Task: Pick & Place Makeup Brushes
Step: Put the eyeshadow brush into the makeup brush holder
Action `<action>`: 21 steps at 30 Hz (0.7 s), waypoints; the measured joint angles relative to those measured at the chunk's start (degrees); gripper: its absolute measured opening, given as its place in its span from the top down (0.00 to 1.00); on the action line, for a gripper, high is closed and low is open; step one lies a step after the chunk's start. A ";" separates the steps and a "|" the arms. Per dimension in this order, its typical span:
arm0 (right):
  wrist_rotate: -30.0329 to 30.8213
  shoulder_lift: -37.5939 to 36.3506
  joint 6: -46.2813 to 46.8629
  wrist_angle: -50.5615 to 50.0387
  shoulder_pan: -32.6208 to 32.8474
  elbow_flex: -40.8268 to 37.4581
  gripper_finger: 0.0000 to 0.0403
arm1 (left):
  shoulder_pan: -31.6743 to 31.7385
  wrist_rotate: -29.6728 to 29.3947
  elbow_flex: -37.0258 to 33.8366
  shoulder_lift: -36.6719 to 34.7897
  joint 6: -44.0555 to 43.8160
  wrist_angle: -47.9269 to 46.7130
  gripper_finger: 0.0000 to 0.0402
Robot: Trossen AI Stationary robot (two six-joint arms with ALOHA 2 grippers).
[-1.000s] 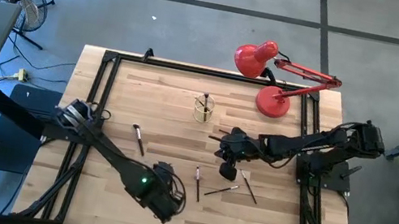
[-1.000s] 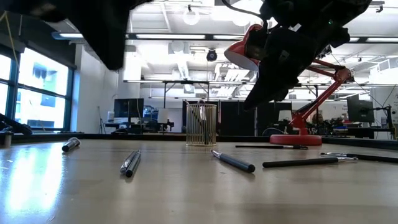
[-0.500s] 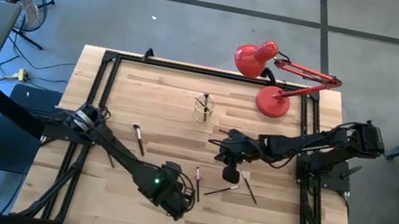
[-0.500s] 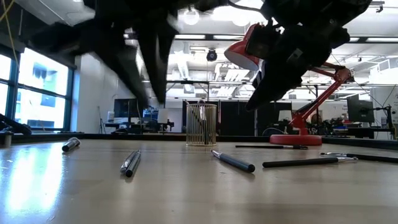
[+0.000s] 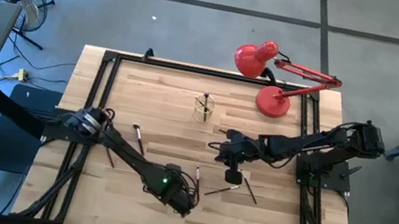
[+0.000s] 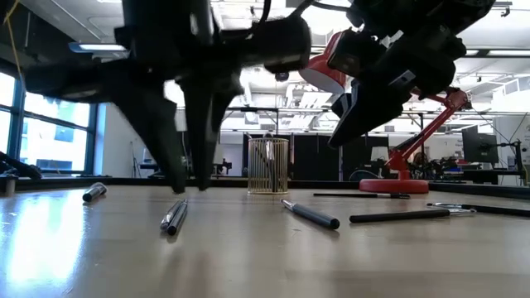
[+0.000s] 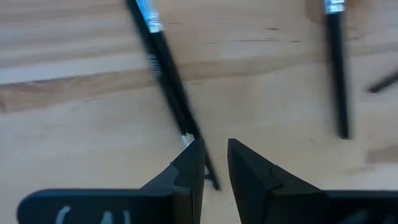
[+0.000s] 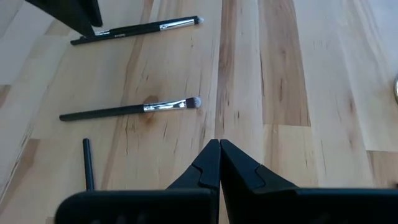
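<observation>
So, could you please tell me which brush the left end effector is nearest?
The brush running between the left end effector's open fingers; the others lie farther off.

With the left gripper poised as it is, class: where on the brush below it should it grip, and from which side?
Grip the brush on its dark handle, coming straight down from above. It lies flat on the table, so the left gripper, fingers parted, should probably straddle the thin shaft crosswise and close.

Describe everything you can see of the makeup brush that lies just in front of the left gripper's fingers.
The makeup brush is a thin black stick with a silver ferrule near its far end and small pale print on the handle. It lies flat on the wooden table, slanted, untouched. Its near end runs between the parted fingertips of the left gripper, which has not closed on it.
</observation>
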 joint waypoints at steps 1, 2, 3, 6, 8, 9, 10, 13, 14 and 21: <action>-0.09 0.00 -0.40 -0.01 -0.01 0.00 1.00 | 0.01 0.76 0.01 -0.06 -0.01 -0.07 0.83; -0.36 0.00 -0.60 0.01 0.00 0.00 1.00 | -0.02 1.19 0.00 -0.07 -0.01 -0.26 0.83; -0.57 0.00 -0.67 0.00 -0.01 0.00 1.00 | -0.02 1.58 -0.05 0.00 -0.12 -0.31 0.83; -0.68 0.00 -1.09 0.00 0.00 0.00 1.00 | -0.02 1.51 -0.05 0.00 -0.16 -0.40 0.83; -0.70 0.00 -1.54 0.00 0.00 0.00 1.00 | -0.02 1.37 -0.05 0.00 -0.24 -1.82 0.83; -0.70 0.00 -1.55 0.00 0.00 0.00 1.00 | -0.02 1.33 -0.05 0.00 -0.43 -2.51 0.83; -0.72 0.00 -1.55 -0.02 0.00 0.00 1.00 | -0.02 1.33 -0.05 0.00 -0.60 -2.66 0.83; -0.72 0.00 -1.57 -0.03 0.00 0.00 1.00 | -0.02 1.46 -0.05 0.00 -1.05 -3.38 0.83; -0.74 0.00 -1.57 -0.03 0.00 0.00 1.00 | -0.02 1.53 -0.05 0.00 -1.05 -3.22 0.83; -0.83 0.00 -1.57 -0.07 0.00 0.00 1.00 | -0.02 2.83 -0.05 0.05 -1.13 -3.08 0.83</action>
